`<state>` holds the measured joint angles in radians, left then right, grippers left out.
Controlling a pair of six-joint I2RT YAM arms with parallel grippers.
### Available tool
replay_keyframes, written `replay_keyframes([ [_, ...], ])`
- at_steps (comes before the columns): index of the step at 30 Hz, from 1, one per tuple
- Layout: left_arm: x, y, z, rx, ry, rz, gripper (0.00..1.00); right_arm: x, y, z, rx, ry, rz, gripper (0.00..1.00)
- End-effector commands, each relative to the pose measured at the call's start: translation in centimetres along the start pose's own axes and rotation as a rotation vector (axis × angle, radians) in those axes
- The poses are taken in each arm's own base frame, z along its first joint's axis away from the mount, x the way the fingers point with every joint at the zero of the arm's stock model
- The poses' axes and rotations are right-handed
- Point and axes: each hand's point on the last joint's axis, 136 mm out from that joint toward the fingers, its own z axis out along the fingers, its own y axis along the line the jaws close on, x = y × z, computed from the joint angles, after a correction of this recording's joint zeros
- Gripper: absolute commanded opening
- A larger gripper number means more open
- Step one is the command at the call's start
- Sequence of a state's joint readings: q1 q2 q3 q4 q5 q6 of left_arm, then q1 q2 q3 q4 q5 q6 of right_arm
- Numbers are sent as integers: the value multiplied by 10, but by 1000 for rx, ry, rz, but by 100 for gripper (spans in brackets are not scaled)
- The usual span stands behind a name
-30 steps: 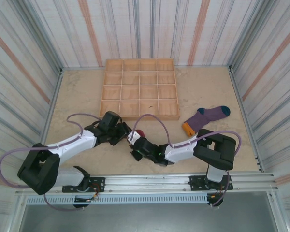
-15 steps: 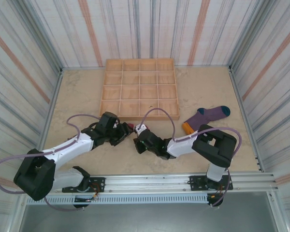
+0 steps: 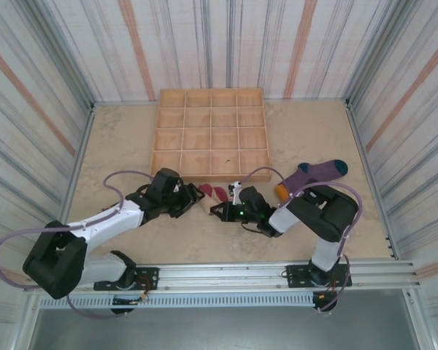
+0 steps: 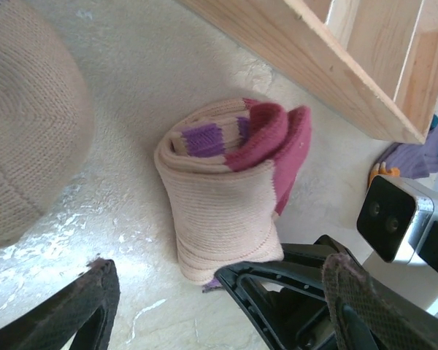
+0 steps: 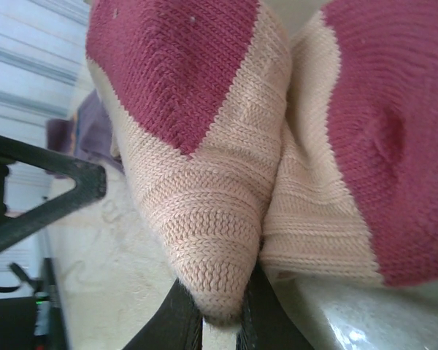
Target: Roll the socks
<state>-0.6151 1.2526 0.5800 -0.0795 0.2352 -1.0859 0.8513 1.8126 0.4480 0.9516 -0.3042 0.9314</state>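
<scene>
The cream sock (image 4: 223,197) is lying rolled up on the surface (image 3: 117,138), just in front of the wooden tray (image 3: 212,135). Its maroon toe is wrapping over one end of the roll. The right gripper (image 5: 219,321) is pinching this sock: its jaws are holding a fold of the cream fabric tightly between them, probably so that the roll is not springing open. The left gripper (image 3: 188,201) is hovering just beside the roll, with its jaws standing wide apart and gripping nothing. It seems to be placing itself to take or tuck the roll while the other side is pinning it.

The purple sock (image 3: 315,173), with teal toe and orange cuff, is lying flat, well apart to the right and not yet rolled. In the left wrist view a tan knitted piece (image 4: 29,117) with a purple edge is showing very near the camera. It is probably the toe of the third sock, but one cannot tell whether that sock is rolled.

No brand, label or readable writing is showing anywhere.
</scene>
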Motion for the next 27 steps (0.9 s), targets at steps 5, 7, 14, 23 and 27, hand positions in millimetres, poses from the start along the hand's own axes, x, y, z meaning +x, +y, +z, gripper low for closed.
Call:
replay_keyframes([
  [5, -4, -9, 23, -9, -17, 73, 74, 70, -77, -20, 229, 236, 452, 0],
  [7, -5, -12, 28, -2, -24, 82, 74, 73, -81, -21, 265, 255, 491, 0],
  [14, -11, -15, 43, -20, -33, 91, 68, 66, -81, -23, 329, 274, 507, 0],
  [23, -13, -3, 51, -138, -1, 96, 20, 43, -72, -39, 380, 236, 371, 5],
  [27, -8, 2, 50, -167, 36, 75, 5, 23, -49, -51, 406, 221, 173, 27],
])
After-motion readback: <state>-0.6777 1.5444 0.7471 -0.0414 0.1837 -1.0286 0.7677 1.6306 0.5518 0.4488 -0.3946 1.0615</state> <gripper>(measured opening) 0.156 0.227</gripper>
